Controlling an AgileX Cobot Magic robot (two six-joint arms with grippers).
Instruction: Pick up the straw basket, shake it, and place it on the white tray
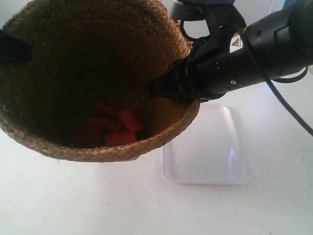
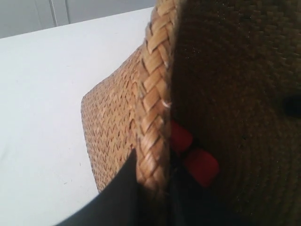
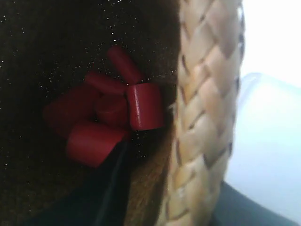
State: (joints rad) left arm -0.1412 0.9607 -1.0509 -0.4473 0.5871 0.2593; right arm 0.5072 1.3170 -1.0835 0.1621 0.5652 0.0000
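The straw basket (image 1: 68, 73) hangs in the air close to the exterior camera, its dark inside facing up. Several red blocks (image 1: 115, 128) lie in its bottom. The arm at the exterior view's right has its gripper (image 1: 164, 87) shut on the basket's rim, one finger inside and one outside. My right gripper (image 3: 169, 188) pinches the braided rim (image 3: 207, 94), with the red blocks (image 3: 110, 122) beyond. My left gripper (image 2: 153, 188) is shut on the opposite rim (image 2: 153, 117); its finger (image 1: 12, 49) shows at the exterior view's left edge. The white tray (image 1: 210, 147) lies on the table below, partly under the basket.
A white table (image 1: 146, 205) spreads all around the tray. A black cable (image 1: 288, 110) trails from the arm at the exterior view's right down to the picture's right edge. Grey cabinet fronts (image 2: 28, 14) stand past the table's edge in the left wrist view.
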